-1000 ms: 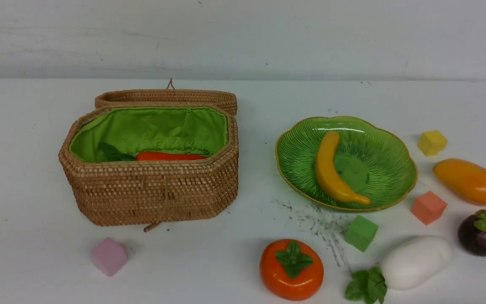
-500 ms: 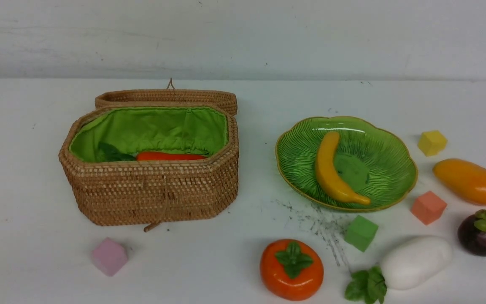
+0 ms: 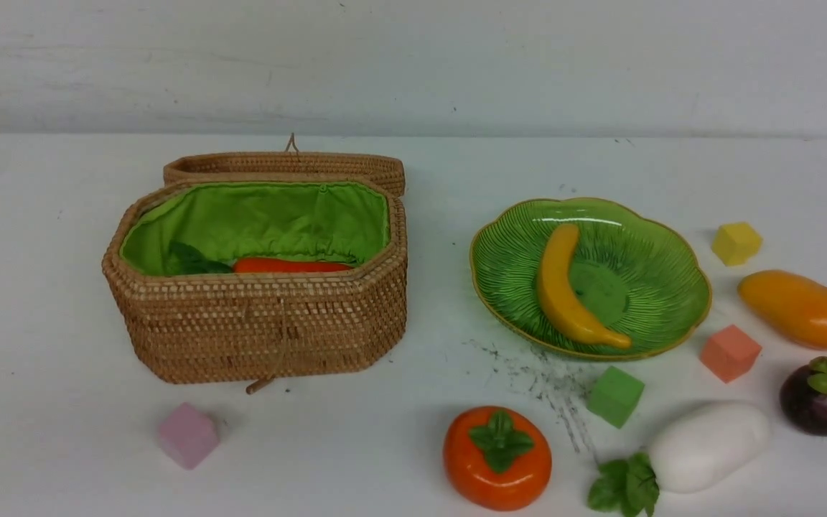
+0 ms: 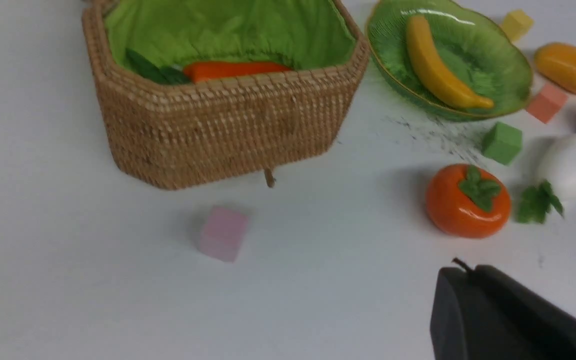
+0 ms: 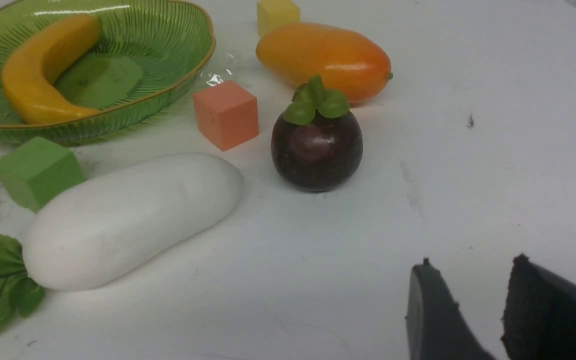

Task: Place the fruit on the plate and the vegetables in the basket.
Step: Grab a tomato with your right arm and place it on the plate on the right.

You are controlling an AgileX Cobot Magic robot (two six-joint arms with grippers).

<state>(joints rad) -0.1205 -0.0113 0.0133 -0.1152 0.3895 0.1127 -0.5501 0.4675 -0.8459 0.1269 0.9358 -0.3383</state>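
Observation:
The open wicker basket stands at the left with an orange-red vegetable inside it. A yellow banana lies on the green plate. On the table lie the persimmon, white radish, mangosteen and mango. Neither gripper shows in the front view. In its wrist view my left gripper is shut and empty, near the persimmon. My right gripper is open and empty, short of the mangosteen.
Small cubes lie about: pink in front of the basket, green, salmon and yellow around the plate. Dark scuff marks lie on the table before the plate. The basket lid hangs open behind it.

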